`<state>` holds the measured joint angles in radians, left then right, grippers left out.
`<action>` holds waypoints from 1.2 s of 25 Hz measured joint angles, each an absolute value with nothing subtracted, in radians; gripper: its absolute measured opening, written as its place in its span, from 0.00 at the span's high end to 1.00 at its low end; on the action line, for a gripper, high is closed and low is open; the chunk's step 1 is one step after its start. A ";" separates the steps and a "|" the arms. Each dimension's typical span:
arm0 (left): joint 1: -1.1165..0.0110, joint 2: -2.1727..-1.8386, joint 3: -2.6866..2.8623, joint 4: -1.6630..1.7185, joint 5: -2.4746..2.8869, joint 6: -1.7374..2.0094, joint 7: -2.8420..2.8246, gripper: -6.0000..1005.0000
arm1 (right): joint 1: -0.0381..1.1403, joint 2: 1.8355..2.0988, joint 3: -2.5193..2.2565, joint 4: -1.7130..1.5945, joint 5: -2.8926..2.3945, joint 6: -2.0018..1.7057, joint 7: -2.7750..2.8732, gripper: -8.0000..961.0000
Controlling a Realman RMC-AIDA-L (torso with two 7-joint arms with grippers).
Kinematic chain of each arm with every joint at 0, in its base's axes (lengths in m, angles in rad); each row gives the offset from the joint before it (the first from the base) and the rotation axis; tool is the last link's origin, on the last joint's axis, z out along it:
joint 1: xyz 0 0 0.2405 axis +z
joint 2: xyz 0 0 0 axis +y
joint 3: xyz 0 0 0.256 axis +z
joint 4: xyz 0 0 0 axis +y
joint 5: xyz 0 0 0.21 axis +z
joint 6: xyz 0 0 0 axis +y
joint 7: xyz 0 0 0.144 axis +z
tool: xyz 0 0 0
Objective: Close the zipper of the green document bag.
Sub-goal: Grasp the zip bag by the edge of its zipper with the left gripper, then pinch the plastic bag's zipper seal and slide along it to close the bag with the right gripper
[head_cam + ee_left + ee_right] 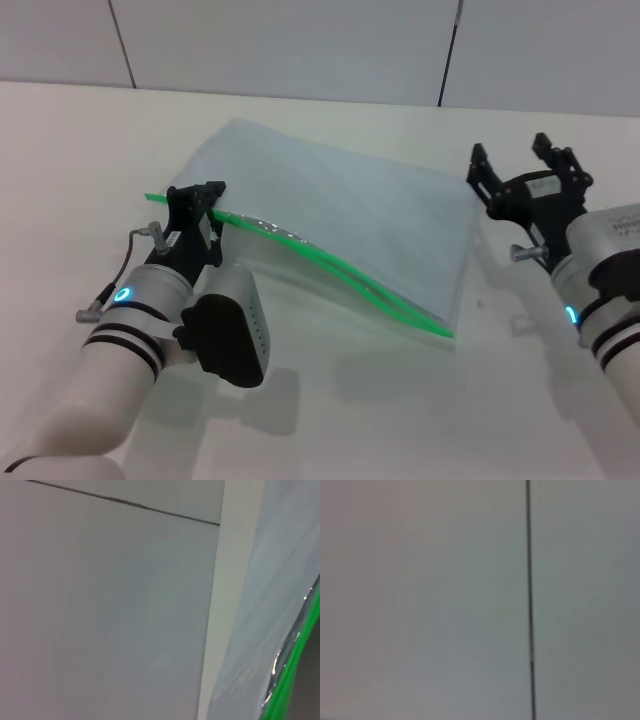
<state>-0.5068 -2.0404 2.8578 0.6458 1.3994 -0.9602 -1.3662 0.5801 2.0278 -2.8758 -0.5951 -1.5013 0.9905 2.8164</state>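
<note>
The green document bag (340, 210) lies on the white table with its near edge held up, a translucent pale pouch. Its bright green zipper (340, 268) runs along the near long edge, from the left end down to the right corner. My left gripper (197, 197) sits at the zipper's left end, shut on the green strip, with a short stub of green sticking out past it. The left wrist view shows the bag (270, 580) and the zipper (295, 665) from very close. My right gripper (515, 160) stands open just right of the bag's far right corner, holding nothing.
The white table (80, 150) extends around the bag on all sides. Grey wall panels (300, 40) with dark seams stand behind it. The right wrist view shows only a wall panel (420, 600) with one seam.
</note>
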 joint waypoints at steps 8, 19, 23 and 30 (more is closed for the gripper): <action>-0.505 -2.039 2.858 0.646 1.409 -0.968 -1.396 0.94 | 0.540 2.025 -2.877 -0.661 -1.718 0.982 2.816 0.18; -0.500 -2.038 2.858 0.646 1.457 -1.012 -1.413 0.94 | 0.536 2.014 -2.878 -0.730 -1.940 0.862 2.816 0.18; -0.499 -2.037 2.858 0.646 1.471 -1.012 -1.413 0.94 | 0.536 1.993 -2.878 -0.775 -1.993 0.843 2.816 0.18; -0.498 -2.035 2.858 0.644 1.506 -1.013 -1.413 0.94 | 0.544 1.938 -2.877 -0.877 -2.044 0.754 2.814 0.18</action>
<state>-0.4981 -2.0355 2.8578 0.6440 1.5056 -1.0135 -1.4128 0.5444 1.9380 -2.8768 -0.8767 -2.0436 0.7536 2.8136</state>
